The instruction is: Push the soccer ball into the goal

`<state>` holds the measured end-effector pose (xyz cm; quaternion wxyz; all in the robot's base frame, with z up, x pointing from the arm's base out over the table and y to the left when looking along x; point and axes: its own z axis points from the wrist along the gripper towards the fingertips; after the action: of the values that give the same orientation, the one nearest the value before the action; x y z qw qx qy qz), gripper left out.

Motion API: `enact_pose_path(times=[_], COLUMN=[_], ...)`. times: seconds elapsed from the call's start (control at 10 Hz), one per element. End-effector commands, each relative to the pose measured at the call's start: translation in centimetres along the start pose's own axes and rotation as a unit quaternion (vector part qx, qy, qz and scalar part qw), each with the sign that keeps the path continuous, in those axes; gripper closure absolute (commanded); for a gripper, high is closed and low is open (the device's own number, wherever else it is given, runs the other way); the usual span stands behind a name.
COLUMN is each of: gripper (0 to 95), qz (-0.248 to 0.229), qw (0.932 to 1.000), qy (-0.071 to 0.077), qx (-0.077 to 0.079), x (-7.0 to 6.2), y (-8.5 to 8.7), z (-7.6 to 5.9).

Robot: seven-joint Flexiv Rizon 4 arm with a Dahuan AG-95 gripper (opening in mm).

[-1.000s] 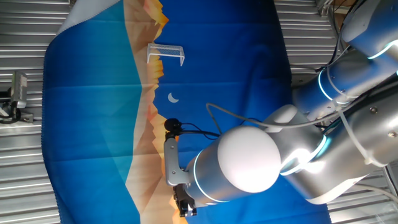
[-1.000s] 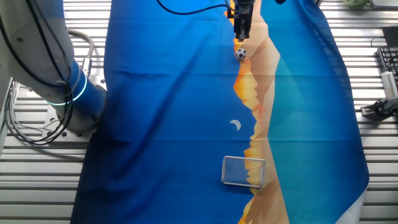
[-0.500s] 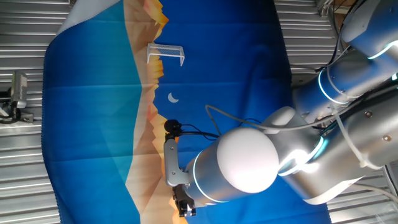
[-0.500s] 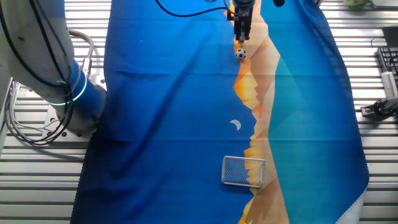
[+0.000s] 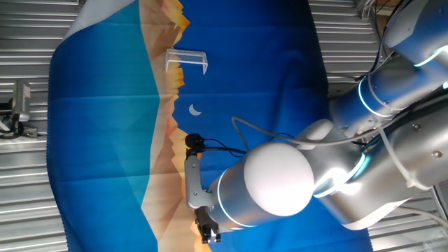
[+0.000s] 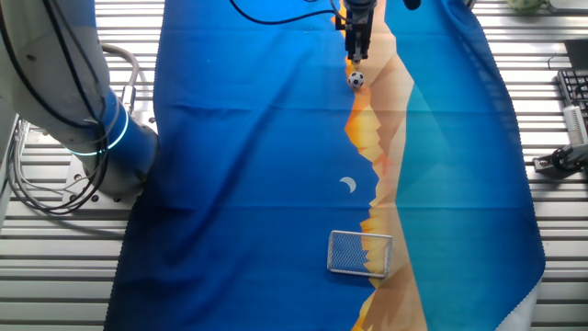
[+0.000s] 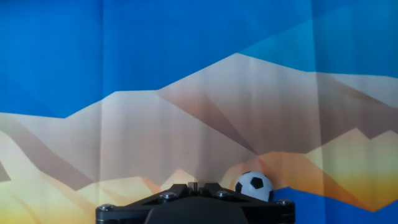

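Note:
The soccer ball (image 6: 356, 79) (image 7: 254, 185) is a tiny white sphere with black patches, lying on the tan mountain print of the cloth. My gripper (image 6: 356, 55) (image 7: 194, 186) hangs just behind it, fingers pressed together and holding nothing; in the hand view the ball sits just right of the fingertips. The goal (image 6: 360, 253) (image 5: 186, 61), a small pale frame with mesh, stands far down the cloth, past the printed white crescent (image 6: 347, 185). In the fixed view behind the arm, the gripper (image 5: 206, 234) is at the bottom edge and the ball is hidden.
A blue cloth (image 6: 257, 165) with a tan and orange mountain band covers the slatted metal table (image 6: 55, 276). The robot's base (image 6: 83, 101) stands left of the cloth. Small metal fixtures (image 6: 565, 152) sit off the cloth's right side.

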<state>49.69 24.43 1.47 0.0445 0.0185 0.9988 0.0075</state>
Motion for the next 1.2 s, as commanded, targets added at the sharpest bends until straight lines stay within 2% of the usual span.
enact_pose_path(times=[0.1,1.2], gripper=[95.0,95.0], qz=[-0.002,-0.002], qw=[1.0000,1.0000], qy=[0.002,-0.001], qx=[-0.002,-0.002], x=[-0.05,0.14], y=[-0.37,-1.16], z=[-0.13,0.37])
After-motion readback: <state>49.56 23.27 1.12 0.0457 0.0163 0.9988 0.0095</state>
